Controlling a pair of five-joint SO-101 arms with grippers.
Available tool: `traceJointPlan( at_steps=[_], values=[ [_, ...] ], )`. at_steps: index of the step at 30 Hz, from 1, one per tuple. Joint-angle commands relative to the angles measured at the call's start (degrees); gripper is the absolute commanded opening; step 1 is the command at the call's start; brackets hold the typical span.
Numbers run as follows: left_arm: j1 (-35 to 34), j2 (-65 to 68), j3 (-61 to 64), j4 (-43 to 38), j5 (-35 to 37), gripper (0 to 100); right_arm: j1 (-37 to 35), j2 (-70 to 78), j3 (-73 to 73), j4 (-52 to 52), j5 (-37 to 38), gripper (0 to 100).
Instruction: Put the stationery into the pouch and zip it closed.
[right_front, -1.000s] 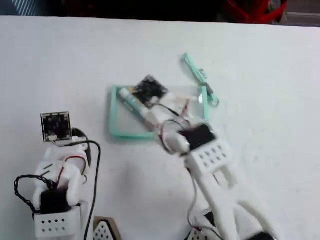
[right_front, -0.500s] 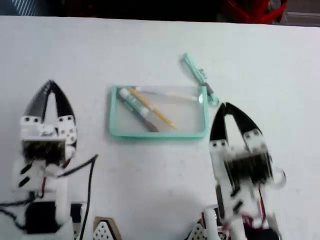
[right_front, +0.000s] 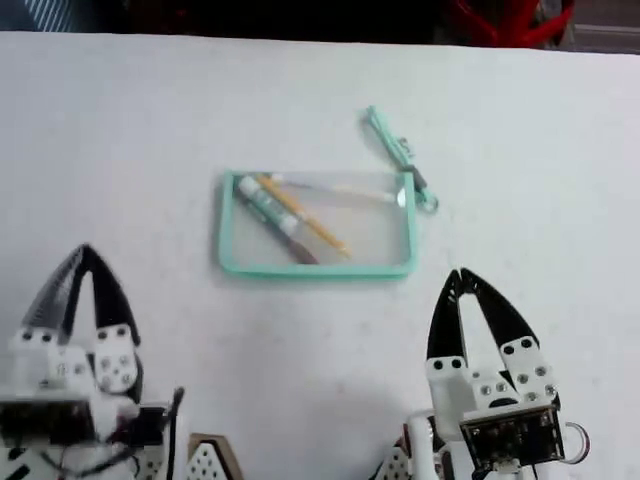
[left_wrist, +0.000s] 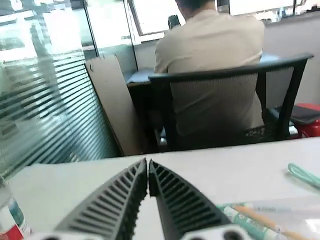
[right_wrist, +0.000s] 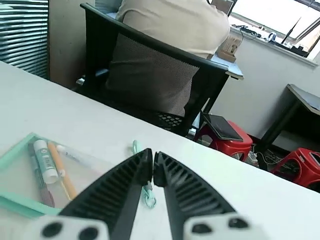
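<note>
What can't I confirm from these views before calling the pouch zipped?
- Whether the pouch is zipped shut: high view, too small to tell.
- Pouch's end by the strap: right wrist view, hidden behind the right gripper.
- Most of the pouch: left wrist view, cut by the edge and covered by the left gripper.
- Stationery count: high view, pieces overlap.

- The high camera is fixed above the worktop (right_front: 520, 150) on the arms' side. It looks steeply down and takes in the surface from near edge to far edge.
- The left wrist camera sits low, close behind the left tool (left_wrist: 148, 165). It faces almost level across the worktop, past its far edge into the room.
- The right wrist camera sits likewise behind the right tool (right_wrist: 151, 157).
- All three views share the pouch (right_front: 370, 235) at mid-worktop, and both wrist views share the chair (left_wrist: 220, 100) beyond the far edge.
</note>
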Motion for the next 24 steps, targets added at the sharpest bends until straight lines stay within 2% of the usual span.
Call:
traceJointPlan(
  at_steps=[1,6,11,13,21,24],
  values=[
    [-0.57,0.22,7.21,-4.57,1.05,2,0.75,-0.04,-1.67,0.57,-0.62,2.1],
    [-2.77,0.22,24.18,-17.32,1.23,2,0.31,0.04,3.52,0.31,-0.18,2.1],
    [-2.95,0.22,44.48,-29.27,0.79,2,0.75,0.13,18.37,-4.7,-0.44,2.1],
    [-3.65,0.31,49.58,-31.47,0.79,2,0.75,0.13,25.67,-7.96,-0.44,2.1],
    [-4.79,0.31,49.32,-13.19,0.88,2,0.84,0.4,57.32,-25.71,-0.35,2.1],
    [-4.79,0.31,49.32,-6.07,0.79,2,0.92,0.48,56.97,-22.02,-0.53,1.9]
  ],
)
